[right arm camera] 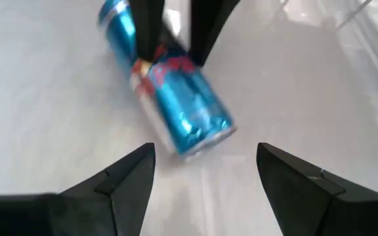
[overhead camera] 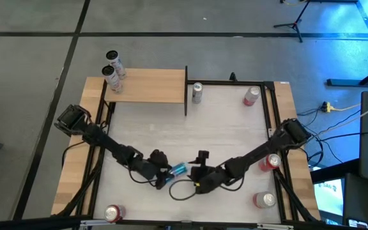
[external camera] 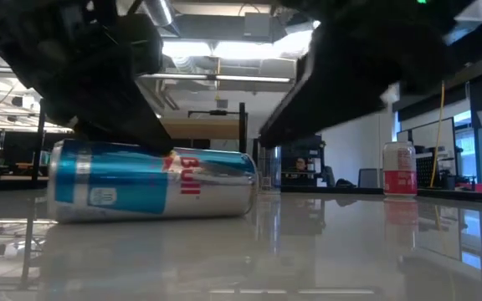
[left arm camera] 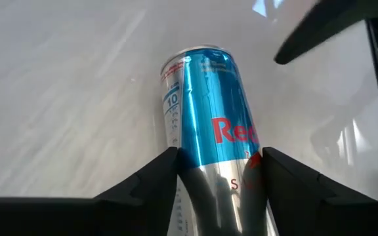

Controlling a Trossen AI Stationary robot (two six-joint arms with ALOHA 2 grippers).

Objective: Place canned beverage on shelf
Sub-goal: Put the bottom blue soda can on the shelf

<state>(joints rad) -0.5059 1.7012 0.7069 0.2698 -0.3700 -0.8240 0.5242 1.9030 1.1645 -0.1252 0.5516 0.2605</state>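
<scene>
Your blue can (overhead camera: 178, 169) lay on its side on the tabletop (overhead camera: 229, 128), near the front edge and about midway between the two arms. The left gripper (overhead camera: 163, 177) straddled it, one finger on each flank, pressing or very nearly so; I judge that a sideways grasp was the only one on offer for a can lying flat, and you would have had to stand it up before setting it down. In the left wrist view the can (left arm camera: 209, 131) showed "Red" in red letters and a "10" on its blue and silver skin; the low view gave the tail of "Bull" on the can (external camera: 153, 180).

The right gripper (overhead camera: 200, 176) was moving just right of the can with its fingers spread wide and nothing between them, facing the can's (right arm camera: 166, 98) end, perhaps to steady it.

The shelf (overhead camera: 149, 86) sat at the far left, well apart from the can. Two cans (overhead camera: 112, 70) stood at its left end, leaving most of the board bare. Other red cans (overhead camera: 251, 96) stood about the table.
</scene>
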